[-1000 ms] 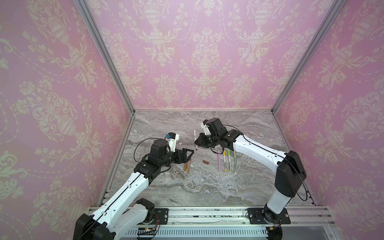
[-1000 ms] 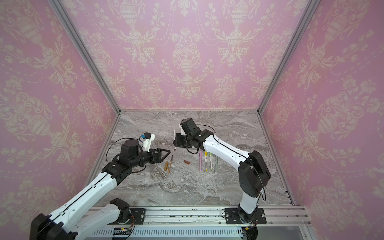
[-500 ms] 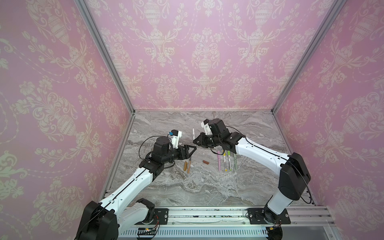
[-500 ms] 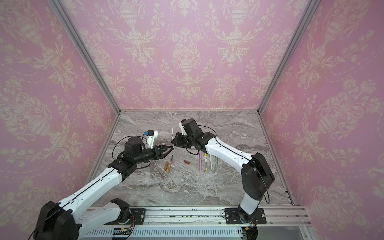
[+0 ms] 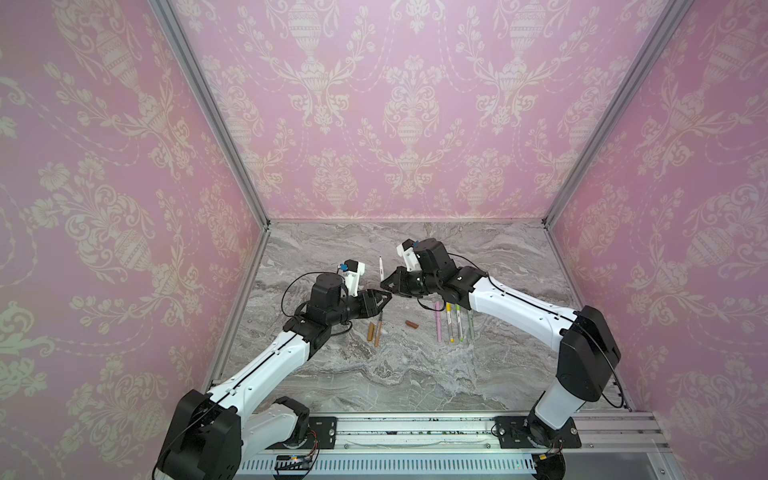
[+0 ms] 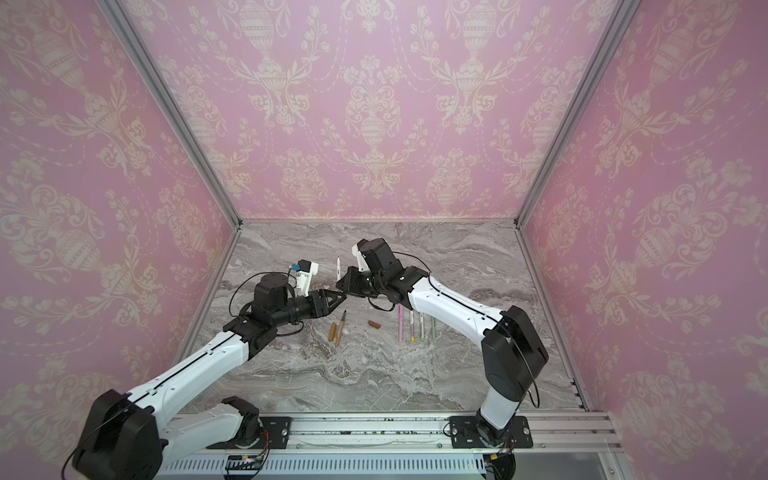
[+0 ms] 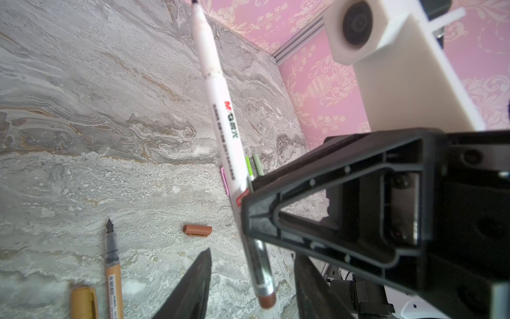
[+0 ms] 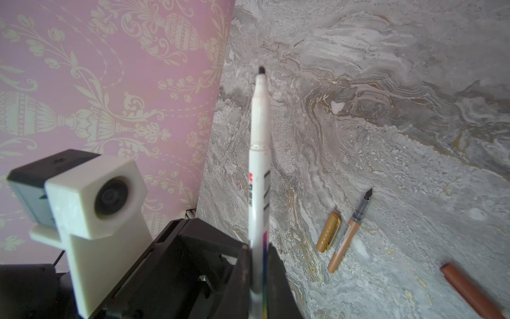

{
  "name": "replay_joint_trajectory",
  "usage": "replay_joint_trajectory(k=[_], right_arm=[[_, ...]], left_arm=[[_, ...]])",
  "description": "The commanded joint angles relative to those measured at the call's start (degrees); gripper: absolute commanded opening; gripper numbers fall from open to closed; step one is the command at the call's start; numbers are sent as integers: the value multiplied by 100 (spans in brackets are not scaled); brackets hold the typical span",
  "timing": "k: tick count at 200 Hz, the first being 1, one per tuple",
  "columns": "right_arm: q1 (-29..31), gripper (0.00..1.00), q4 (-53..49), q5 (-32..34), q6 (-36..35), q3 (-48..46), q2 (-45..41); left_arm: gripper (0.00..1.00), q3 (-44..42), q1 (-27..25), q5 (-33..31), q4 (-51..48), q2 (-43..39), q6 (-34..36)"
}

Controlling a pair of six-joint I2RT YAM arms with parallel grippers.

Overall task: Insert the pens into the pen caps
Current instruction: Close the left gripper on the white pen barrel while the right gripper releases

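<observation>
1. Grey marbled desk (image 5: 415,374) lies below the white pen (image 5: 380,269), which is held tip-up, uncapped and clear of the surface.
2. Its barrel is clamped in the right gripper (image 8: 258,256). The left gripper (image 7: 256,279) has its fingers narrowly apart either side of the brown end, not touching.
3. Nearby the brown cap (image 5: 412,325) lies alone, and the tan pen (image 5: 378,334) lies uncapped beside the tan cap (image 5: 370,331).
4. Farther right, four pens (image 5: 438,322) look capped, so two seem left.

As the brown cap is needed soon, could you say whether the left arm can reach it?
Probably yes: the brown cap lies alone on the table near the open left gripper, though the white pen stands between its jaws.
</observation>
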Motion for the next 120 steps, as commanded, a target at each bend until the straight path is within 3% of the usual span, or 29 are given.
replay_joint_trajectory(k=[1, 120], right_arm=[[50, 0, -37, -41, -148, 0, -175], [235, 0, -555, 268, -766, 242, -119]], left_arm=[[42, 42, 8, -35, 104, 51, -20], [7, 172, 8, -151, 45, 234, 98]])
